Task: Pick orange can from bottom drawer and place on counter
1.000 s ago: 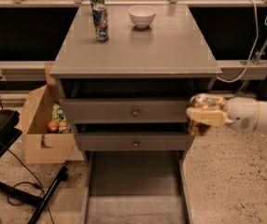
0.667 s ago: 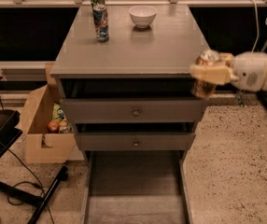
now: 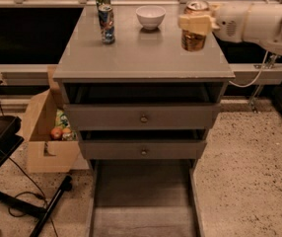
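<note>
my gripper point(image 3: 196, 22) is closed around the orange can point(image 3: 193, 42), and my arm reaches in from the right side. the can is upright over the right rear part of the tabletop point(image 3: 141, 58); i cannot tell if it touches the surface. the bottom drawer point(image 3: 143, 216) is pulled out. a white bowl point(image 3: 150, 17) stands left of the can, and a blue can point(image 3: 106, 23) further left.
</note>
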`<control>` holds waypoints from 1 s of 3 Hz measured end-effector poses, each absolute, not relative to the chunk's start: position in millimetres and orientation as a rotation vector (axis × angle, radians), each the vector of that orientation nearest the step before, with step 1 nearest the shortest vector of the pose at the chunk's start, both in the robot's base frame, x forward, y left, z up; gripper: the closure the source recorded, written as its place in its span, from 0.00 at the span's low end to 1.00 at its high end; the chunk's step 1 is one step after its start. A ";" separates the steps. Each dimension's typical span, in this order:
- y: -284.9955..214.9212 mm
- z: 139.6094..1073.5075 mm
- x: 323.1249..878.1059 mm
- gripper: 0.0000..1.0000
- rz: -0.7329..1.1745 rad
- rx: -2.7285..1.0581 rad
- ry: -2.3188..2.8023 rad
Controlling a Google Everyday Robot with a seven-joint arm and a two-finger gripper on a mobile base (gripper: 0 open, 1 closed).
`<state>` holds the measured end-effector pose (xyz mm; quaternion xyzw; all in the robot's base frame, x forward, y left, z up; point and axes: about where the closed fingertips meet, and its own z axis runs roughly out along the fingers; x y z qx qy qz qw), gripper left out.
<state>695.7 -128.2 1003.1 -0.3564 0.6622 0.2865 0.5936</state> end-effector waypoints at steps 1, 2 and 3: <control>-85.1 965.4 755.6 1.00 0.705 -0.807 1.534; -65.0 908.5 797.2 1.00 0.752 -0.799 1.545; -60.9 901.2 799.8 0.74 0.765 -0.796 1.549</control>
